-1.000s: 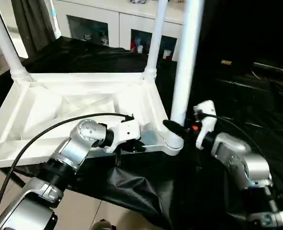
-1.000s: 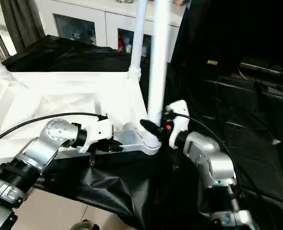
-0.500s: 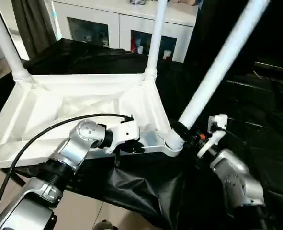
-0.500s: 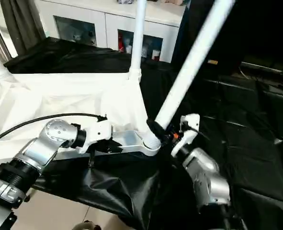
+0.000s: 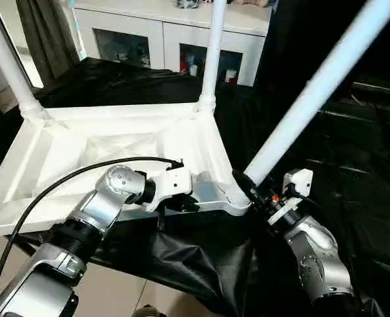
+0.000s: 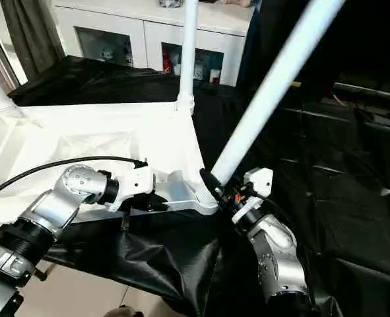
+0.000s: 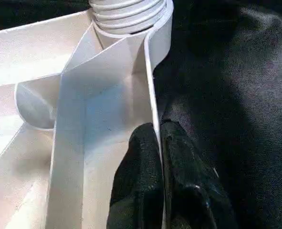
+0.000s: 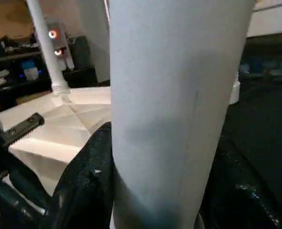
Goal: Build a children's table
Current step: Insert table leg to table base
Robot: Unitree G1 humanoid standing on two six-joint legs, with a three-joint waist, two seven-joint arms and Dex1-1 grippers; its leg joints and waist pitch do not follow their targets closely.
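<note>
Lying upside down on a black-draped desk, the table top [image 5: 115,142] has its near rim pinched by the left gripper [image 7: 159,143]; the right gripper [image 6: 216,187], jaws clamped on a leg [image 5: 313,89], holds it slanting toward two o'clock at the near corner socket [image 5: 236,197]
</note>
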